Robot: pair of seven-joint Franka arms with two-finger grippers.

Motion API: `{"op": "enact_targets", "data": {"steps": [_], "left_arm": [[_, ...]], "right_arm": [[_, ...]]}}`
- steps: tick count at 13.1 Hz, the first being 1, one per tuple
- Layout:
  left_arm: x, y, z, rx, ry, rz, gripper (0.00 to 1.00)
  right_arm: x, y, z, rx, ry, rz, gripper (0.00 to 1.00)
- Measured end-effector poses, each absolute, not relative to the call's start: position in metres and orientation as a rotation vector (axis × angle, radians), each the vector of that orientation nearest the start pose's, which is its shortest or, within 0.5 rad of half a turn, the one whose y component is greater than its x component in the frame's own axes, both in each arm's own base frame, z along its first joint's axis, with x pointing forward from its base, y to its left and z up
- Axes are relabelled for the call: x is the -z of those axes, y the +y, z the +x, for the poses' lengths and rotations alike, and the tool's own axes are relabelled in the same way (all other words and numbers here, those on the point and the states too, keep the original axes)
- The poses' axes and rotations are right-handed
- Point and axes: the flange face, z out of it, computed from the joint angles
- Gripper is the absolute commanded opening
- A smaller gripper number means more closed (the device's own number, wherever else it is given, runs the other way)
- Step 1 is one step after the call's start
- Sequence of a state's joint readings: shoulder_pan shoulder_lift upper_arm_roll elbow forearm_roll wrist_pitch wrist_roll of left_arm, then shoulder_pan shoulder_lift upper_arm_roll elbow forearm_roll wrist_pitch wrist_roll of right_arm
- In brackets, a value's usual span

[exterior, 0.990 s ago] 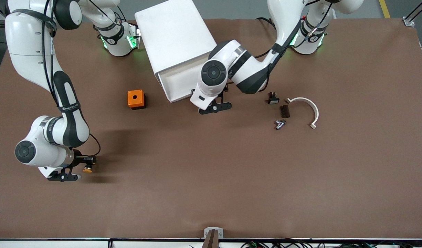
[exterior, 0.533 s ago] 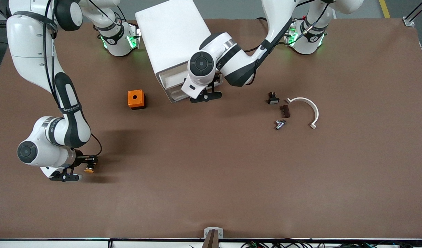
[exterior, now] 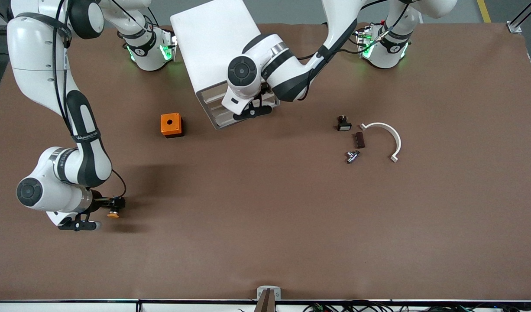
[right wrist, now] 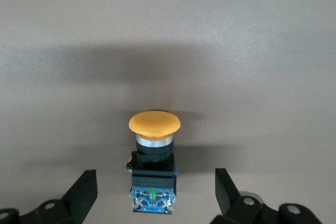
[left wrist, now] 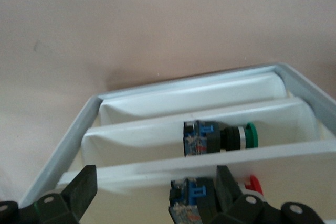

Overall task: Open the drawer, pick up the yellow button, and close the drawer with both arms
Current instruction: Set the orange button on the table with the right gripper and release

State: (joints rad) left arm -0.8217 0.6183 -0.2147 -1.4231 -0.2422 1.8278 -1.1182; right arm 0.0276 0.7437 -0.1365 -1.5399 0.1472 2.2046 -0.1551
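The white cabinet (exterior: 218, 47) stands near the robots' bases, and its highest drawer (exterior: 213, 97) sits pushed in, about flush with the front. My left gripper (exterior: 251, 110) is open at the cabinet's front. In the left wrist view its fingers (left wrist: 84, 190) straddle a white drawer rim (left wrist: 157, 167). The button (exterior: 113, 214) has an orange-yellow cap and lies on the table toward the right arm's end. My right gripper (exterior: 116, 203) is open around it. In the right wrist view the button (right wrist: 153, 153) lies between the spread fingers (right wrist: 85, 188) and touches neither.
An orange cube with a round hole (exterior: 171, 125) stands beside the cabinet. A small black button with a white face (exterior: 344, 124), a brown block (exterior: 358, 139), a metal fitting (exterior: 352, 156) and a white curved piece (exterior: 384, 132) lie toward the left arm's end. The drawers hold a green-capped button (left wrist: 220, 137) and a red-capped one (left wrist: 254, 184).
My left gripper has moved toward the cabinet, and the highest drawer has slid from pulled out to nearly flush. My right gripper has shifted slightly by the button.
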Motion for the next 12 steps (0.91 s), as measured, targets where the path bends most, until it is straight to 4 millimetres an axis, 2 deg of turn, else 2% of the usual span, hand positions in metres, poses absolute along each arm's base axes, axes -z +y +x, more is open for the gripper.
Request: {"op": "enact_targets", "data": {"steps": [2, 5, 6, 7, 8, 9, 11, 12], "left_arm": [[-0.332, -0.597, 0.356, -0.618, -0.301, -3.053, 1.00], [-0.332, -0.595, 0.360, -0.613, -0.314, -3.050, 1.00], [-0.331, -0.590, 0.368, -0.607, -0.340, -3.047, 1.00], [-0.331, -0.579, 0.385, -0.588, -0.383, -3.047, 1.00], [-0.333, -0.560, 0.414, -0.550, -0.444, -3.050, 1.00], [-0.340, -0.533, 0.451, -0.498, -0.521, -3.052, 1.00], [-0.363, -0.465, 0.526, -0.373, -0.680, -3.055, 1.00], [-0.378, -0.428, 0.557, -0.307, -0.756, -3.052, 1.00]], "right_arm": [[-0.245, -0.057, 0.703, -0.052, -0.001, -3.106, 1.00], [-0.324, -0.052, 0.701, -0.005, -0.019, -3.087, 1.00], [-0.347, -0.051, 0.698, 0.015, -0.022, -3.082, 1.00], [-0.370, -0.050, 0.695, 0.033, -0.027, -3.077, 1.00], [-0.391, -0.049, 0.691, 0.047, -0.030, -3.072, 1.00], [-0.411, -0.049, 0.685, 0.051, -0.031, -3.067, 1.00], [-0.456, -0.049, 0.669, 0.040, 0.014, -3.060, 1.00], [-0.481, -0.049, 0.658, 0.026, 0.058, -3.072, 1.00]]}}
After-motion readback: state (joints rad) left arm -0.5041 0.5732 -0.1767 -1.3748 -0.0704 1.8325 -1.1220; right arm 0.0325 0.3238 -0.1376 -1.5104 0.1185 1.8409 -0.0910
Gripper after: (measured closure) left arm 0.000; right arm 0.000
